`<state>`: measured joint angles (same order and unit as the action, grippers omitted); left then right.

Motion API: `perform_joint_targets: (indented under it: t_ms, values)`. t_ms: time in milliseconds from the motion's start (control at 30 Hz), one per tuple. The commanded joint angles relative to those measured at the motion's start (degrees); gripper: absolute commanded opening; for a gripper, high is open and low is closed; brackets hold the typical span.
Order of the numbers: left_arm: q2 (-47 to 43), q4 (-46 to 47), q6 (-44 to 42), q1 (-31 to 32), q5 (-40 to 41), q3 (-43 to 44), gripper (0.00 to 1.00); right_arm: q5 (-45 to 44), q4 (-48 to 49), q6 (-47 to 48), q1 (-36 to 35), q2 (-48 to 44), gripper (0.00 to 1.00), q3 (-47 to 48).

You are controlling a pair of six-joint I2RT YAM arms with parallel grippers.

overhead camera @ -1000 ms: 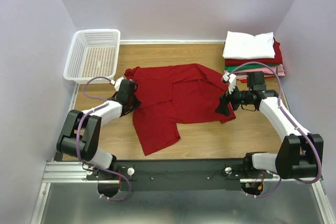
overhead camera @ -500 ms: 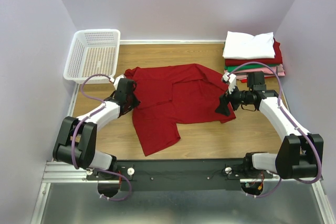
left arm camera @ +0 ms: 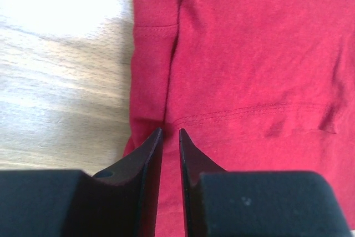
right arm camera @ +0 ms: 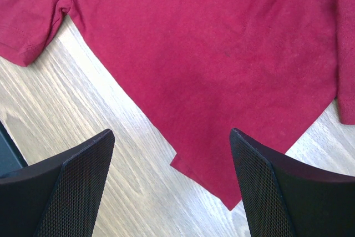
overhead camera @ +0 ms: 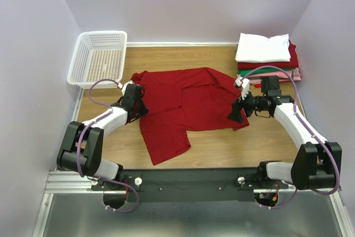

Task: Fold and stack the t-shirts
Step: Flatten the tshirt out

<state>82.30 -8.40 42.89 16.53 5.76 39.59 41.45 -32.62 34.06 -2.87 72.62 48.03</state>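
Observation:
A large dark red t-shirt (overhead camera: pixel 183 104) lies spread and partly folded on the wooden table. My left gripper (overhead camera: pixel 137 105) sits at its left edge. In the left wrist view the jaws (left arm camera: pixel 171 132) are nearly closed, with a crease of the red cloth (left arm camera: pixel 249 70) running into the narrow gap. My right gripper (overhead camera: pixel 237 112) is open over the shirt's right corner (right arm camera: pixel 222 81). Its fingers (right arm camera: pixel 83 159) straddle the corner above the wood and hold nothing. A stack of folded t-shirts (overhead camera: pixel 266 56) stands at the back right, white on top, then dark red, green and pink.
A white mesh basket (overhead camera: pixel 99 56) stands at the back left, close to the left arm. Purple walls close in the table on three sides. Bare wood (overhead camera: pixel 233 142) shows in front of the shirt.
The left arm's shoulder and elbow have shifted a little left, and its gripper has crept slightly toward the back. The right arm and the shirt look unchanged.

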Motion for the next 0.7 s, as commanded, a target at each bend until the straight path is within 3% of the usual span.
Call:
perform_joint_targets:
  t_ms: [0,667]
  values:
    - [-0.48,-1.44,-0.18,0.08,3.99,-0.57,0.26,1.35,0.89,-0.31,0.59,-1.34,0.91,-0.83]
    - [3.04,0.14,-1.94,0.16,-0.57,-0.04,0.25,1.61,0.89,-0.31,0.85,-1.43,0.91,-0.92]
